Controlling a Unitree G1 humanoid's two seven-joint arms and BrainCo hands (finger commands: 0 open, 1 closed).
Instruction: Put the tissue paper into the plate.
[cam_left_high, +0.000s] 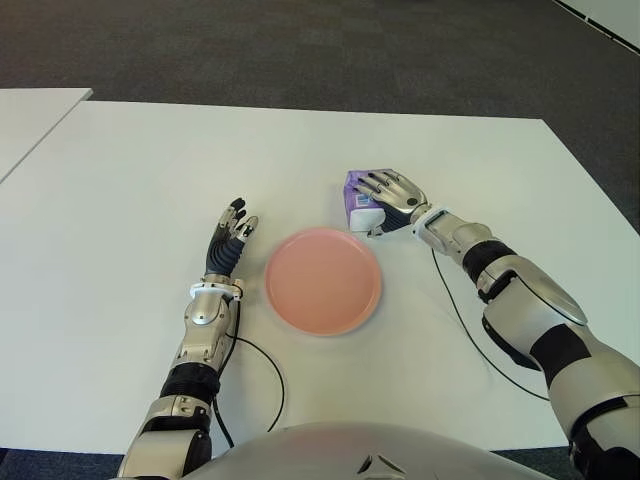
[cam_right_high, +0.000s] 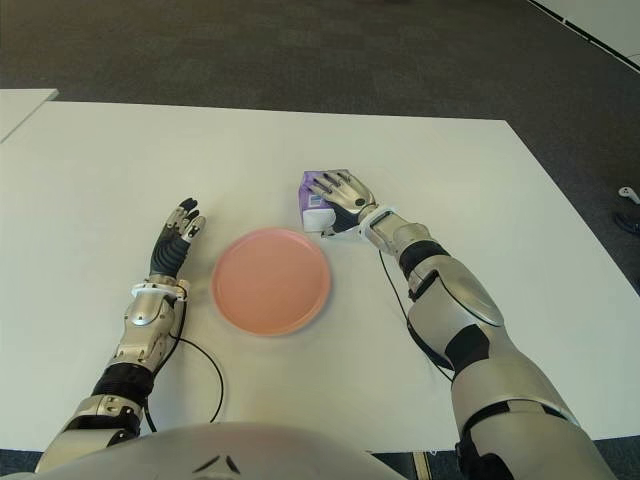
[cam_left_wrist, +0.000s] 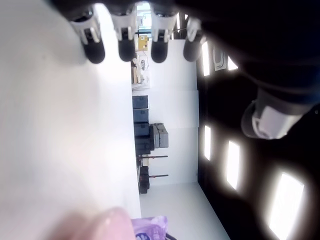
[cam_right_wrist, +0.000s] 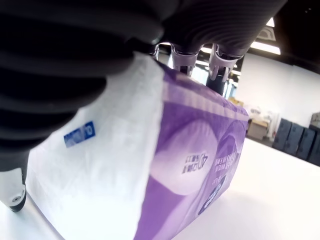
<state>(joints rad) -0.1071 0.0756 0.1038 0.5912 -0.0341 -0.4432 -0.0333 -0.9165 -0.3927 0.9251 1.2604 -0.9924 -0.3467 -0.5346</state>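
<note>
The tissue paper pack (cam_left_high: 356, 190), purple and white, stands on the white table (cam_left_high: 130, 190) just beyond the right rim of the round pink plate (cam_left_high: 322, 279). My right hand (cam_left_high: 373, 205) covers its top, fingers nearly straight across it and thumb against the near white end. Up close in the right wrist view, the fingers (cam_right_wrist: 192, 55) reach over the pack (cam_right_wrist: 195, 165), which sits on the table. My left hand (cam_left_high: 236, 226) shows left of the plate, fingers straight and holding nothing. The plate holds nothing.
Thin black cables (cam_left_high: 268, 370) trail from both wrists across the near part of the table. A second white table's corner (cam_left_high: 30, 115) shows at the far left. Dark carpet (cam_left_high: 300, 50) lies beyond the table's far edge.
</note>
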